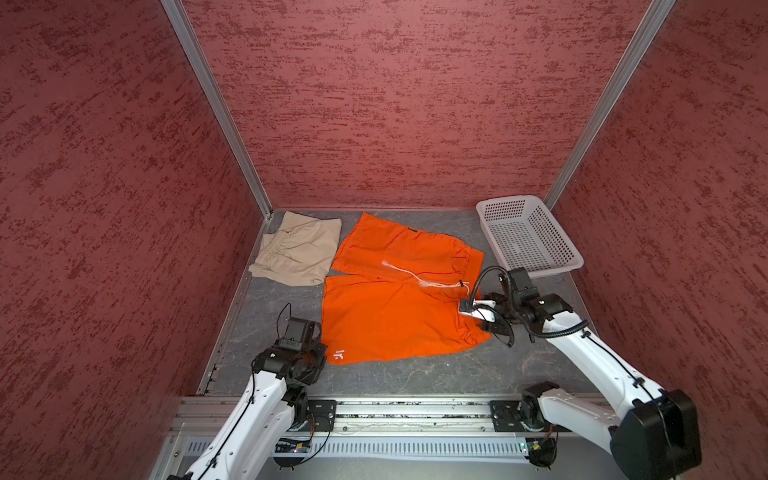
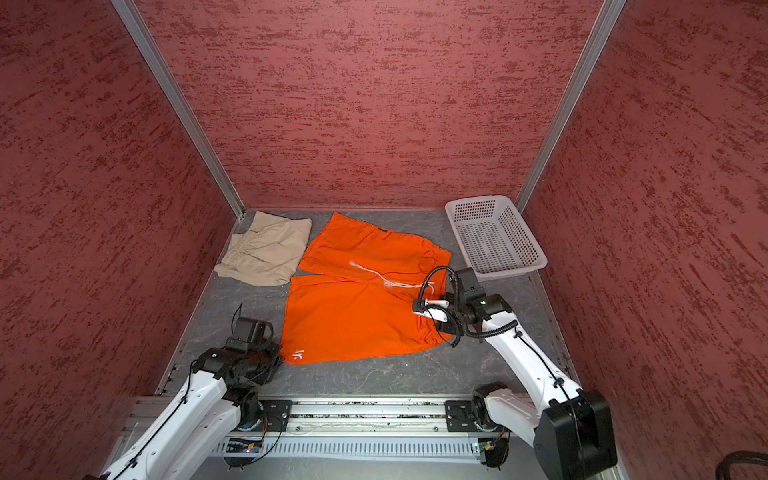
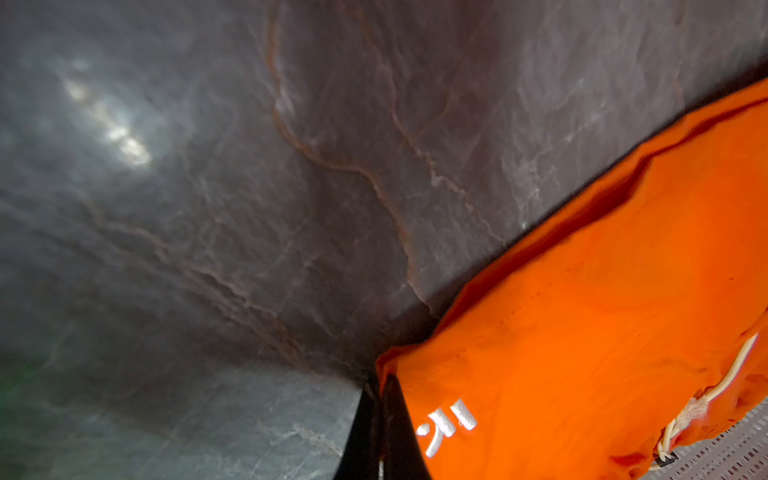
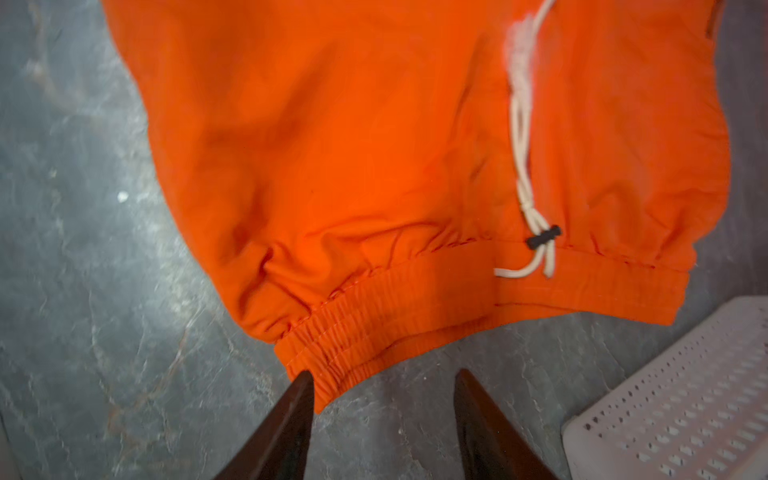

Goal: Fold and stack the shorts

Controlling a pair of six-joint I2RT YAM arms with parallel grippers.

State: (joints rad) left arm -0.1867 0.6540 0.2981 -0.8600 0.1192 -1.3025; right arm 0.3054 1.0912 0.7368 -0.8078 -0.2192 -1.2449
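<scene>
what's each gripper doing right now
left gripper: closed on a hem corner of the orange shorts
right gripper: open above the waistband, holding nothing

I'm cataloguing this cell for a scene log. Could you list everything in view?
orange shorts: one, bright orange, spread flat mid-table
drawstring: one, white, lying across the orange shorts
beige shorts: one, beige, far left corner
basket: one, white perforated, far right corner
table: one, grey marbled
walls: three, red textured
left tool: one, dark, shut on the orange shorts' hem corner
right tool: one, dark, open above the waistband
</scene>
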